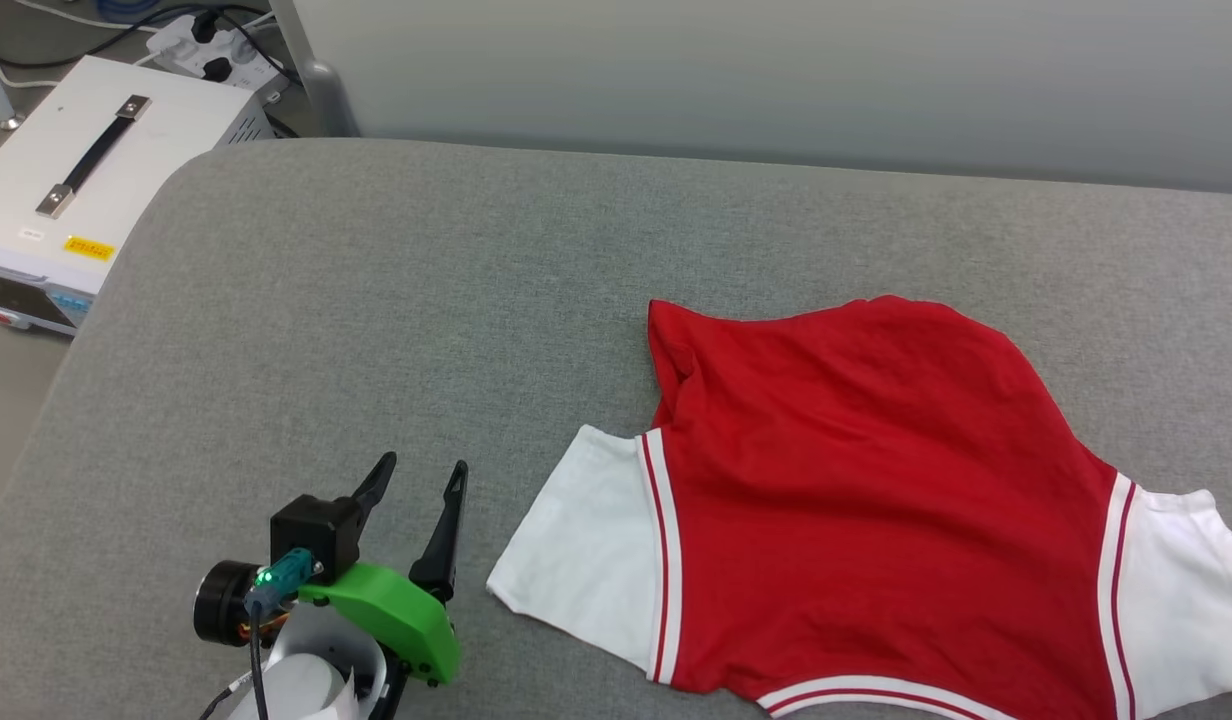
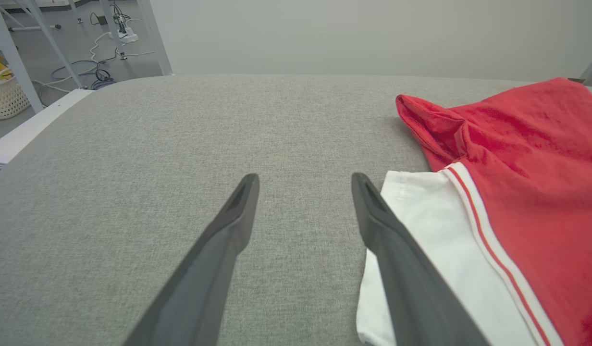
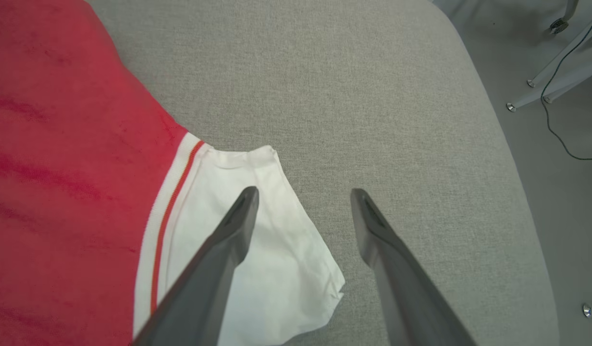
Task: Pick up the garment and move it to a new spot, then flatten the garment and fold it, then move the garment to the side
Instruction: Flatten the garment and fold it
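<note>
So the left gripper [image 1: 424,462] is down at 7 o'clock in the head view. Its fingers are spread wide with nothing between them, just grey cushion [image 1: 376,300] underneath. In its own wrist view the gripper [image 2: 304,176] has one finger running right along the edge of a white sleeve [image 2: 421,230], and I can't tell if it's touching.

The right gripper [image 3: 304,191] is wide open too and holding nothing. One finger crosses over the other white sleeve [image 3: 257,259] and the other finger is over bare cushion.

The garment [image 1: 876,480] lies spread out on the cushion around 4 o'clock in the head view and runs off the frame at 3 and 5. It has a red body and a white sleeve on each side. A white band with thin red stripes sits at each sleeve seam, and the same trim runs along the near edge. It's mostly flat with soft wrinkles, but the far corner at its 11 o'clock is bunched into a little peak.

Further back at 10 o'clock, off the cushion, there's a white box [image 1: 76,180] with a black handle [image 1: 96,155]. A power strip [image 1: 206,45] sits beyond it at 11.
</note>
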`<state>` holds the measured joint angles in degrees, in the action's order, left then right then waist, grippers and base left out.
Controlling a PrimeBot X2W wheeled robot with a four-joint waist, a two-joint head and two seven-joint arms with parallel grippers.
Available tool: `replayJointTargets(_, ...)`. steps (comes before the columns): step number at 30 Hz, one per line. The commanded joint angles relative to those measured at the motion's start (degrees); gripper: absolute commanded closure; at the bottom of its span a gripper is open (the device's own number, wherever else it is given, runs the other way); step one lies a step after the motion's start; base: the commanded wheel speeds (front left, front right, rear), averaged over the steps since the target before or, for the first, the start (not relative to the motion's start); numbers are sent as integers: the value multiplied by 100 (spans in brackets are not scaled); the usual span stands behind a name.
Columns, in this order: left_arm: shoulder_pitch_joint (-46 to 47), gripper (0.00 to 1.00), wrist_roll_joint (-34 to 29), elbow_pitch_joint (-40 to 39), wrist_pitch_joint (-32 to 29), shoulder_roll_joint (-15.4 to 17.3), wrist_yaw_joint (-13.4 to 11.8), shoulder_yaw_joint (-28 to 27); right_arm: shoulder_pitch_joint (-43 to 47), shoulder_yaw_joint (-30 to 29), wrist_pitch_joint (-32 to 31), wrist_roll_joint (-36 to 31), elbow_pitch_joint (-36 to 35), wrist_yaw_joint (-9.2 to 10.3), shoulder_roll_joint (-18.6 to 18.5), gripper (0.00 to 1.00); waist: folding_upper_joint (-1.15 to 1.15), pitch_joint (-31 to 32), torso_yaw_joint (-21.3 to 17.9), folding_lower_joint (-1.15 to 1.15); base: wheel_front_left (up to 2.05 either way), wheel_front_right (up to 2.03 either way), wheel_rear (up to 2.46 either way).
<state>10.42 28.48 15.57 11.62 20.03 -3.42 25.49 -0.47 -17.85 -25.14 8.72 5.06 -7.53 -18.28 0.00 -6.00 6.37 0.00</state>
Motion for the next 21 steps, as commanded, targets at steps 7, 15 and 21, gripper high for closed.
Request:
replayJointTargets(7,-347,0,147,-385,100,-3,45,-7,246,116,1383,314,-592,4,444,0,0,222,-155,0,0,0,0)
replayJointTargets(15,-525,0,327,-966,-780,216,132,228,690,40,1974,181,-1293,4,1205,0,0,145,-250,0,0,0,0)
replayJointTargets(21,-524,0,440,-1397,-2368,632,-268,321,692,115,1965,113,-1699,4,1386,0,0,-95,-466,0,0,0,0)
